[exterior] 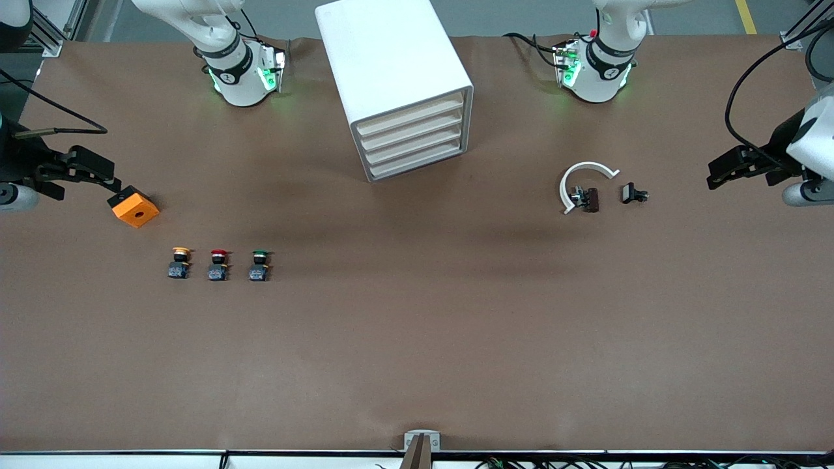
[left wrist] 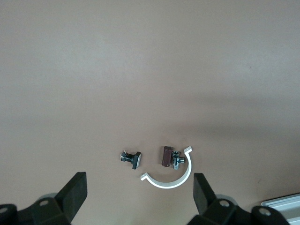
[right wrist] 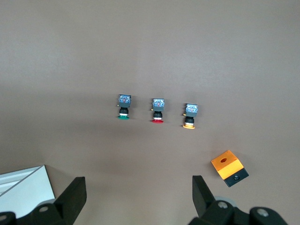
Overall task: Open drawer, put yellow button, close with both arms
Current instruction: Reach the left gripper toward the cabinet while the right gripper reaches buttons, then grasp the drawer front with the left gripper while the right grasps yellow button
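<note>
The white cabinet (exterior: pixel 391 71) stands at mid-table near the arms' bases, and all its cream-fronted drawers (exterior: pixel 413 140) are pushed in. The yellow button (exterior: pixel 180 262) (right wrist: pixel 189 116) lies on its side on the brown table, at the right arm's end of a row of three buttons. My right gripper (exterior: pixel 104 174) (right wrist: pixel 138 194) hangs open and empty over the table at the right arm's end, beside an orange block. My left gripper (exterior: pixel 715 174) (left wrist: pixel 139 193) hangs open and empty over the left arm's end of the table.
A red button (exterior: pixel 219 264) and a green button (exterior: pixel 260 265) lie beside the yellow one. The orange block (exterior: pixel 133 206) lies by the right gripper. A white curved clamp (exterior: pixel 583 182), a brown piece (exterior: pixel 591 199) and a small bolt (exterior: pixel 633 193) lie toward the left arm's end.
</note>
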### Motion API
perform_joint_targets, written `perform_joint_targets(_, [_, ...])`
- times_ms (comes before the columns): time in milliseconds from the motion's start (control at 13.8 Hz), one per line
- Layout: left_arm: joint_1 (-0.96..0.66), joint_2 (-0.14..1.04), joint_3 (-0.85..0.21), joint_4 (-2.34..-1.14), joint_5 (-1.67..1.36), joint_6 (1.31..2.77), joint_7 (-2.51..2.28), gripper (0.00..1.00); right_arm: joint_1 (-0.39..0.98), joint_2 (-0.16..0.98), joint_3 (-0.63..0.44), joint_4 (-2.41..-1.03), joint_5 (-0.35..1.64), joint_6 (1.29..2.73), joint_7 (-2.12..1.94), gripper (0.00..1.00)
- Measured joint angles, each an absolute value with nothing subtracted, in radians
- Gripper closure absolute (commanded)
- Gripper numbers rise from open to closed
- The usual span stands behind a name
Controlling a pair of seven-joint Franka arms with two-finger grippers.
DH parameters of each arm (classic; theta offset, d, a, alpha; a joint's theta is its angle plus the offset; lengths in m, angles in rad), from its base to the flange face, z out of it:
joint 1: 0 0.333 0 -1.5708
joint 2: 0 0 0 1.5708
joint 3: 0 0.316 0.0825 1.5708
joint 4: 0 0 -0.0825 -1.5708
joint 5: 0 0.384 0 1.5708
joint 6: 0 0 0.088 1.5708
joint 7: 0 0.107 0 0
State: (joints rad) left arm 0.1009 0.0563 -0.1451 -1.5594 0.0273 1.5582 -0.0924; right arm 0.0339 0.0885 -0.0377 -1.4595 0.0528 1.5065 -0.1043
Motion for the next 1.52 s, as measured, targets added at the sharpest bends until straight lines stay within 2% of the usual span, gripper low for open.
perform_joint_targets(435, [0.091, 0.151, -0.16, -1.56, 0.018, 1.556, -0.2, 0.0, 0.051, 0.089, -0.037, -1.459, 0.053, 1.507, -0.104, 0.0])
perform_joint_targets(798, [0.041, 0.216, -0.242, -1.56, -0.056, 1.555, -0.652, 0.0, 0.119, 0.116, -0.036, -1.462, 0.051, 1.515, -0.103, 0.0])
perform_joint_targets(1234, [-0.043, 0.33, -0.249, -1.553, -0.184, 1.555, -1.259, 0.0, 0.143, 0.174, -0.045, -1.466, 0.024, 1.486, -0.1, 0.0])
perform_joint_targets(1524, [-0.076, 0.404, -0.25, -1.545, -0.265, 1.527, -1.664, 0.0, 0.12, 0.213, -0.053, -1.495, -0.067, 1.49, -0.1, 0.0])
